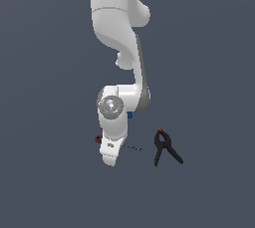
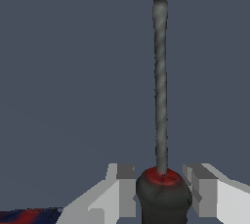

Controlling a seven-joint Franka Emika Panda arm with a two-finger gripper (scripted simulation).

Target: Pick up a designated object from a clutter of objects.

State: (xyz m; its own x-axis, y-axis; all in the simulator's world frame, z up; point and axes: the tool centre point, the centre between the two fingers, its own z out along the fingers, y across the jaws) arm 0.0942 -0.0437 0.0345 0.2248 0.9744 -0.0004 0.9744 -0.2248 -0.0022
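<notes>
The screwdriver (image 2: pixel 160 86) points its thin dark shaft away from the wrist camera, and its red-and-black handle (image 2: pixel 163 196) sits between my two fingers. The gripper (image 2: pixel 162 189) has both pads against the handle's sides, shut on it. In the exterior view the gripper (image 1: pixel 110 158) is low over the floor. There the screwdriver (image 1: pixel 132 147) shows only its shaft toward that view's right and a red handle end (image 1: pixel 98 138) toward its left. The rest of the handle is hidden behind the hand.
A black A-shaped clamp (image 1: pixel 166 148) with a red tip lies a short way to the exterior view's right of the shaft tip. A blue cup (image 1: pixel 130 115) peeks out behind the wrist. A multicoloured lump (image 2: pixel 29 215) shows at the wrist view's edge.
</notes>
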